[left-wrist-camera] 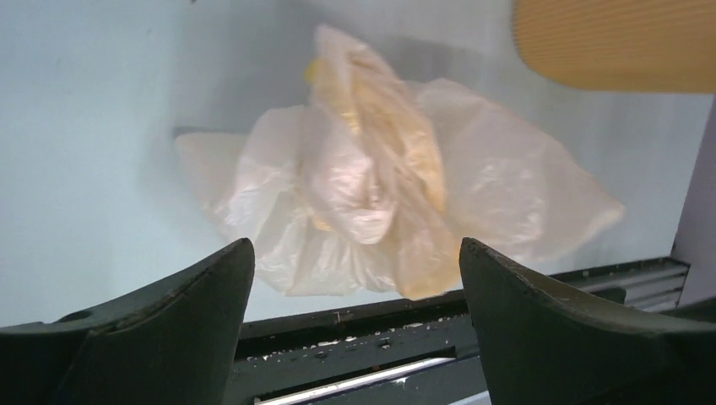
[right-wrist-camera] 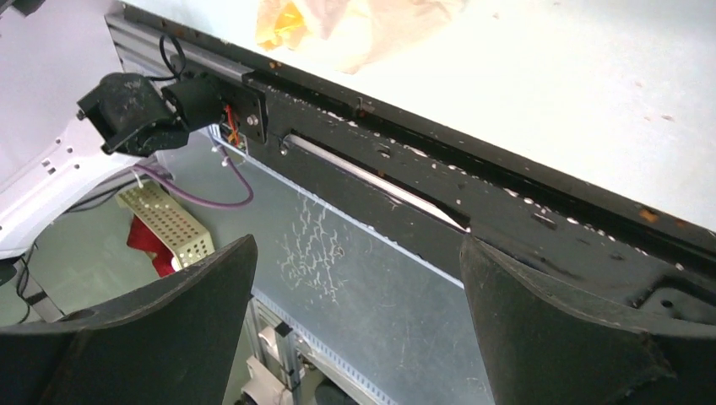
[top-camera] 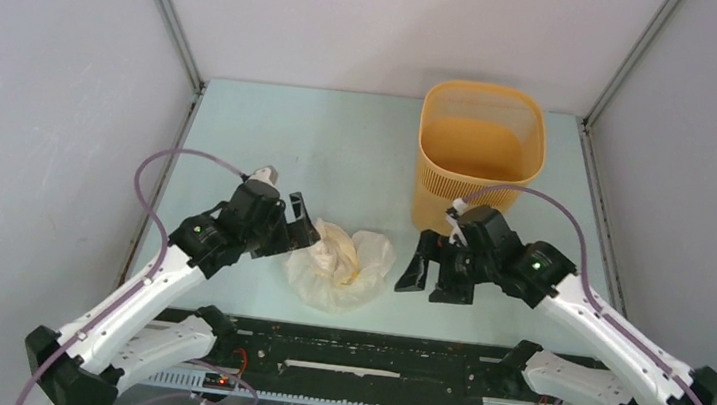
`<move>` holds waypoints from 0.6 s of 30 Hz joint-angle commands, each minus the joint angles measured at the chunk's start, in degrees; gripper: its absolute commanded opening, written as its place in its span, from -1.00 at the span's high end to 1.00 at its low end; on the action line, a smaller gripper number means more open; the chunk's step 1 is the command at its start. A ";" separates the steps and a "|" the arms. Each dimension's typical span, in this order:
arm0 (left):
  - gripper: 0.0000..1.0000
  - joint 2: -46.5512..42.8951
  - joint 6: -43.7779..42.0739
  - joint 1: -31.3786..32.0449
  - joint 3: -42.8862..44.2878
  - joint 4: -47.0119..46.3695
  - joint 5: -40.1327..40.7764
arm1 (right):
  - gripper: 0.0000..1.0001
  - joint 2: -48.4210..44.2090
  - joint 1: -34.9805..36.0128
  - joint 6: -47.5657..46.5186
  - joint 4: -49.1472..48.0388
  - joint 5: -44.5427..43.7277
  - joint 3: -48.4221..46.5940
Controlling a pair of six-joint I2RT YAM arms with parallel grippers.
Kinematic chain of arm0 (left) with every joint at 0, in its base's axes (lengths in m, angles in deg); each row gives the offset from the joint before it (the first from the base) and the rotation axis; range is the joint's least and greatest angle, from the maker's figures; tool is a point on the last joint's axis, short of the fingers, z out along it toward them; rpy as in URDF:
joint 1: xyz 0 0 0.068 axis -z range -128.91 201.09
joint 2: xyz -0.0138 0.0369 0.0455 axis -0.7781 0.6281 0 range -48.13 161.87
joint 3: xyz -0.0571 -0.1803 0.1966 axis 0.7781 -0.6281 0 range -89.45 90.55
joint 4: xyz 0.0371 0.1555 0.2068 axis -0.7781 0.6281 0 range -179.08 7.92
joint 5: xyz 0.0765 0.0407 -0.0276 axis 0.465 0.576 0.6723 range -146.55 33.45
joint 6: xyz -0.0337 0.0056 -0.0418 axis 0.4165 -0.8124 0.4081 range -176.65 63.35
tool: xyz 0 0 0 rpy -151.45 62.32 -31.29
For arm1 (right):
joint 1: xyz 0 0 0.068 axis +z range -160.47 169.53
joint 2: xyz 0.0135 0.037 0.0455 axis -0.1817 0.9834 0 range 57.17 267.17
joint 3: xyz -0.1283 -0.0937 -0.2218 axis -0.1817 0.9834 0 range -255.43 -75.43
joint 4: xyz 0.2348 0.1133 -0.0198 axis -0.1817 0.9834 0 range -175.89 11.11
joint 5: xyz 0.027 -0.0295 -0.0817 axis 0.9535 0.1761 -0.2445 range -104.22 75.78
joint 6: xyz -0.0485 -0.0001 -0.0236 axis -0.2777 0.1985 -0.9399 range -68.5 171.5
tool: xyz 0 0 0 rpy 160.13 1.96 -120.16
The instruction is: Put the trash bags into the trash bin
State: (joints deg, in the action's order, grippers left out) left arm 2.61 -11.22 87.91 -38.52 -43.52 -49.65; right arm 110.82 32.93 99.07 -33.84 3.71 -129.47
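Two pincers flank a crumpled heap of bags (top-camera: pixel 343 261) in the top view. The left pincer (top-camera: pixel 302 223) is spread, its tips at the heap's left edge; I cannot tell whether they touch the plastic. The right pincer (top-camera: pixel 430 276) is spread too and holds nothing. It sits just right of the heap, with a strip of bare counter (top-camera: pixel 241 130) between. The bin (top-camera: pixel 436 196) stands upright close behind the right pincer and well away from the left one. The bags lie on the counter, outside the bin, near the black rail (top-camera: pixel 369 349) at the near edge.

In the left wrist view, the left pincer (left-wrist-camera: pixel 356 246) has its jaws wide apart with nothing between them. The bags (left-wrist-camera: pixel 371 160), translucent white with yellow folds, lie straight ahead of the gap, beyond the tips. A corner of the bin (left-wrist-camera: pixel 616 42) shows ahead and to the right. The rail (left-wrist-camera: pixel 380 329) shows low between the fingers.

In the right wrist view, the right pincer (right-wrist-camera: pixel 355 246) is likewise wide apart and empty, facing the counter's (right-wrist-camera: pixel 591 84) near edge. The rail (right-wrist-camera: pixel 473 194) crosses ahead of it. A scrap of the bags (right-wrist-camera: pixel 338 21) shows far ahead, at the top. A purple cable (right-wrist-camera: pixel 211 190) loops ahead of the left finger.
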 commanded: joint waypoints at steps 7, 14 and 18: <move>-0.69 6.28 7.22 -5.97 -9.46 -10.12 -11.89 | -0.99 12.11 11.66 0.04 -4.63 -12.94 -8.65; -0.36 12.33 4.77 -5.97 -10.07 -14.79 -14.04 | -0.99 19.17 13.71 -1.13 -2.23 -20.30 -12.35; -0.11 14.99 4.08 -5.97 -10.16 -16.77 -15.84 | -0.99 22.81 14.67 -1.84 -1.58 -26.32 -14.96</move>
State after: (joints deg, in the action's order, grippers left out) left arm 15.90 -5.85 82.18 -47.52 -55.98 -62.77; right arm 131.23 46.29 98.59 -36.84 -14.25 -141.12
